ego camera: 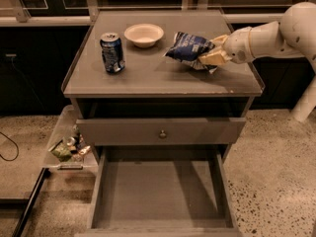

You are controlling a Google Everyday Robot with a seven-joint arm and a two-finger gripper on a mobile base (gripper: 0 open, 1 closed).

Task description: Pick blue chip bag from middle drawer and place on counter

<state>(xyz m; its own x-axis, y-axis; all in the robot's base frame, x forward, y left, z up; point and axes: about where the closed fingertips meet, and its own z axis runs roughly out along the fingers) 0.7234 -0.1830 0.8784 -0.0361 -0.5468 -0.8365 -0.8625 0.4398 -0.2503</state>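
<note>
The blue chip bag (189, 47) is tilted over the right part of the counter (148, 75), with its lower edge at or just above the surface. My gripper (211, 56) reaches in from the right on a white arm and is shut on the bag's right end. The middle drawer (158, 191) is pulled open below, and its bare grey floor holds nothing.
A blue soda can (112, 52) stands on the counter's left and a white bowl (143, 34) sits at the back middle. A shut drawer front with a small knob (161, 132) is above the open drawer. A clear bin of litter (66, 144) sits on the floor to the left.
</note>
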